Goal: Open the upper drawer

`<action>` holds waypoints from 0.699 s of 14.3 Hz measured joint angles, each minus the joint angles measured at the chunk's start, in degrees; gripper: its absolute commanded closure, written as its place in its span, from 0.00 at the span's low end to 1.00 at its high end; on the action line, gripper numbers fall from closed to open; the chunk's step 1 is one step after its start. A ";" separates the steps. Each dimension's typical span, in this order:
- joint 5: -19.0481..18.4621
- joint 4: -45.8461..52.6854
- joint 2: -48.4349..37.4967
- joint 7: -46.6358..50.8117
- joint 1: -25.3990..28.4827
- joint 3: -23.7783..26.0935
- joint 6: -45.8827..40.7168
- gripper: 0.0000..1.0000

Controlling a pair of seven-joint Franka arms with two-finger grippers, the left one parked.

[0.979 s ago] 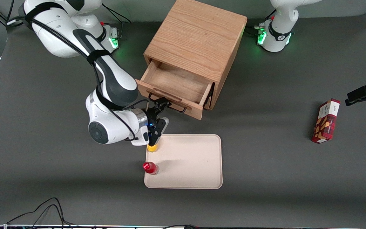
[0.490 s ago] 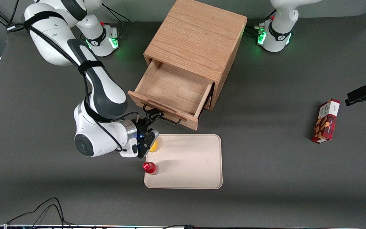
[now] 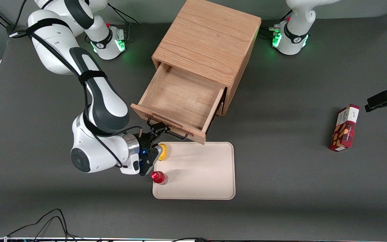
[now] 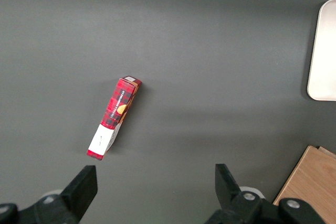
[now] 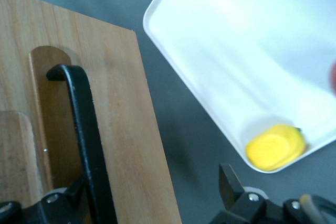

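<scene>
My open gripper (image 3: 155, 128) has one finger hooked behind the black handle (image 5: 86, 145) of the upper drawer (image 3: 176, 101), which has slid farther out of the cabinet (image 3: 210, 40) toward seven o'clock, its front now above the tray (image 3: 200, 174) edge.

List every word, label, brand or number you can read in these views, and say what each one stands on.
Red plaid box: print on its white end panel, too small and blurred to read in either view.
Upper drawer, tray, yellow item and red-capped bottle: no text visible.
The tool sits at the drawer's black handle; it carries no marking.
</scene>
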 measured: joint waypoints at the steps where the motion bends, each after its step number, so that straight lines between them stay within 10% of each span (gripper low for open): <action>1: -0.01 0.60 0.11 0.00 -0.03 -0.66 0.00 0.00; 10: -0.20 4.91 1.15 -0.02 0.16 -2.53 -0.15 0.00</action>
